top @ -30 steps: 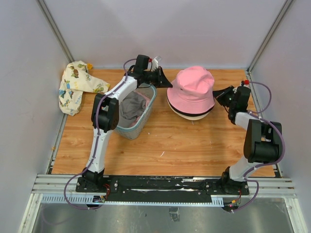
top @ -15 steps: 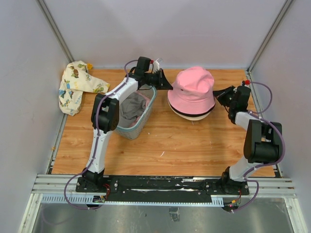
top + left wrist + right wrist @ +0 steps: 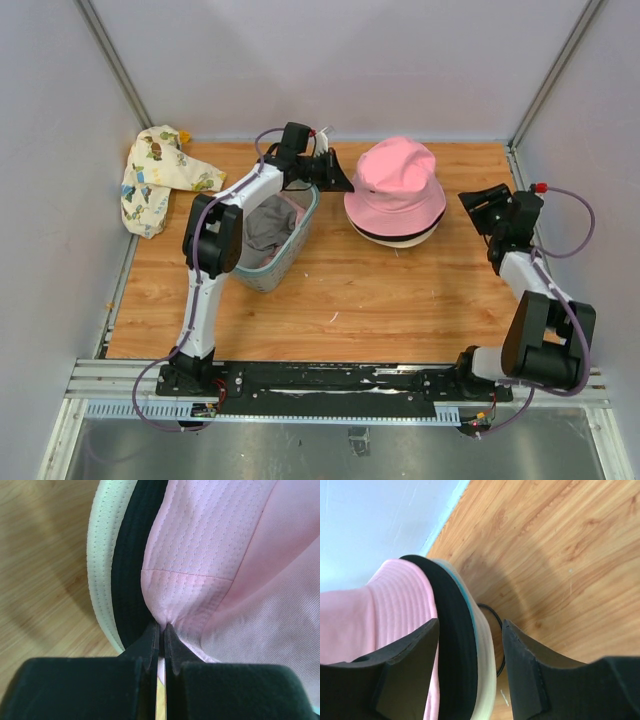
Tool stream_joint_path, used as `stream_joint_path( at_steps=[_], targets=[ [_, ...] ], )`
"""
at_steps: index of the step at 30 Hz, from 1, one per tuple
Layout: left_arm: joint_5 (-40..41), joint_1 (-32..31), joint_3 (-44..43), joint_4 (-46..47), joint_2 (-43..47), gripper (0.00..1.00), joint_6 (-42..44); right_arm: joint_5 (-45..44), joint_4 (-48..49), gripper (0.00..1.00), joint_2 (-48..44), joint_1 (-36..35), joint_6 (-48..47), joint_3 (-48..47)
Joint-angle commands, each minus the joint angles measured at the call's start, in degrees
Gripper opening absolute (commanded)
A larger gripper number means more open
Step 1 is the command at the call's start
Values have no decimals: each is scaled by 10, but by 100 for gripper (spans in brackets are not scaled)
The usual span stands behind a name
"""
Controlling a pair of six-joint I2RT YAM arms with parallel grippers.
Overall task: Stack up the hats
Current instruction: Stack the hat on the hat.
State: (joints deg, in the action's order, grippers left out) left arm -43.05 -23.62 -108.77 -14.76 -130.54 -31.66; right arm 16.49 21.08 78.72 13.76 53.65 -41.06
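While the overhead view shows the pink hat [image 3: 397, 180] topping the stack on the tabletop [image 3: 380, 300], my left tool [image 3: 338, 180] sits at its left brim and my right tool [image 3: 480, 205] stands apart to the right. What looks like a grey hat [image 3: 270, 222] lies in the basket [image 3: 262, 272].

On the left wrist, the jaws are pressed together, pinching pink brim fabric beside the black brim [image 3: 131, 580]. I'd release gently, without dragging the hat off-centre.

On the right wrist, the jaws are spread and hold nothing.

Left arm [image 3: 200, 305], right arm [image 3: 522, 272]: white links [image 3: 250, 183], black joint housings [image 3: 213, 237], black wedge fingers [image 3: 405, 675], purple cables [image 3: 588, 222], red caps [image 3: 540, 186].
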Motion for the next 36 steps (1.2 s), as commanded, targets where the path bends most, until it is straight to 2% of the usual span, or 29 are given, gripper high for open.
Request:
stream_joint_path(
  at_steps=[1,8,12,30,32,36],
  targets=[
    [3,-15,30,-32,10,0,14,17,-5,55,-69,14,29,51],
    [2,-26,35,-33,20,1,17,73,64,56,-165,13,104,139],
    [3,-31,36,-32,21,0,17,94,89,57,-189,9,127,156],
    [3,-43,32,-32,18,1,17,97,166,57,-131,-51,152,157],
    [3,-44,31,-32,17,0,16,97,176,49,-124,-55,156,157],
    [3,-46,29,-33,15,1,16,96,183,17,-110,-55,159,161]
  ],
)
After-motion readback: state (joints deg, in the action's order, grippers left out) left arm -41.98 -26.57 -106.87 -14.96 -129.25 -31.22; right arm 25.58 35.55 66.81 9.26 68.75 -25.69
